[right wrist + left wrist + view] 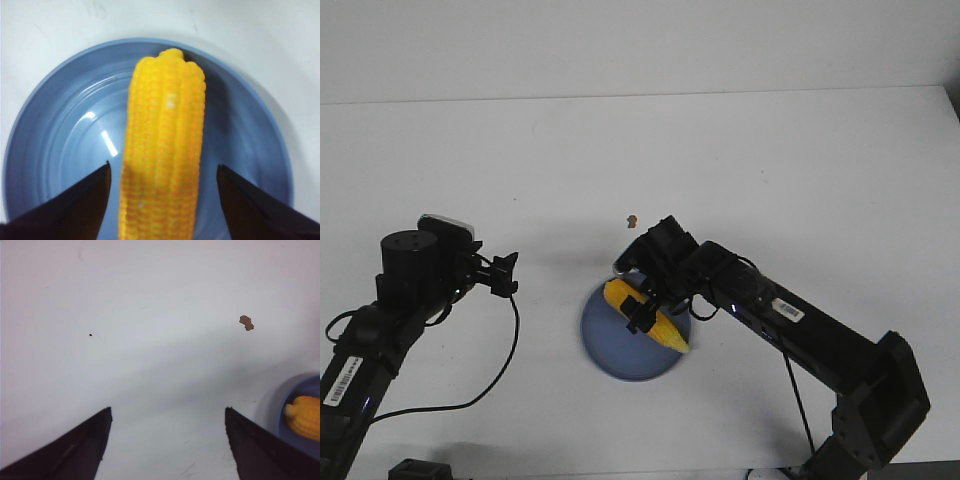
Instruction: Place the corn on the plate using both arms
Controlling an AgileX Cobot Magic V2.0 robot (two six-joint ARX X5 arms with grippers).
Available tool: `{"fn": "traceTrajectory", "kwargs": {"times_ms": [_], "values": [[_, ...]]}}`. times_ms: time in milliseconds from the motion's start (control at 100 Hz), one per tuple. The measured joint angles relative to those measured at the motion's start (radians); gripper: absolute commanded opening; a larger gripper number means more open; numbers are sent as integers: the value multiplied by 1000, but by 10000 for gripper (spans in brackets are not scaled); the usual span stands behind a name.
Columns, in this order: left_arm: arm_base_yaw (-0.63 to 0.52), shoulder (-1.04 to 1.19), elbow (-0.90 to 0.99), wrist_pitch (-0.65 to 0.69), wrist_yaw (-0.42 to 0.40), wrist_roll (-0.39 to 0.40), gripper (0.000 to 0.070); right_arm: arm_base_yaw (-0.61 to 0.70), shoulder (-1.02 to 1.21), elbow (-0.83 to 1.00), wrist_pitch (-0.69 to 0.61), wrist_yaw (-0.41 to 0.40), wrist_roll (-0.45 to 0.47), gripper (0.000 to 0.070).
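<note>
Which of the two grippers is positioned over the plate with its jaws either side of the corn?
The right gripper: corn lies between its open jaws. The left gripper faces bare table.

Corn (162, 150): bright yellow cob, kernel rows intact, lying flat across plate (65, 135), between spread fingers of right gripper (642, 312) (neither finger touching it). Blunt end points away from gripper, near far rim. Plate: round, shallow, periwinkle-blue, directly below right gripper, well apart from left gripper (504, 274).
</note>
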Motion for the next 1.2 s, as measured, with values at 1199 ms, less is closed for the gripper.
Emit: {"fn": "traceTrajectory", "kwargs": {"times_ms": [1199], "values": [[0, 0, 0, -3, 0, -42, 464, -667, -1181, -492, 71, 257, 52, 445]]}}
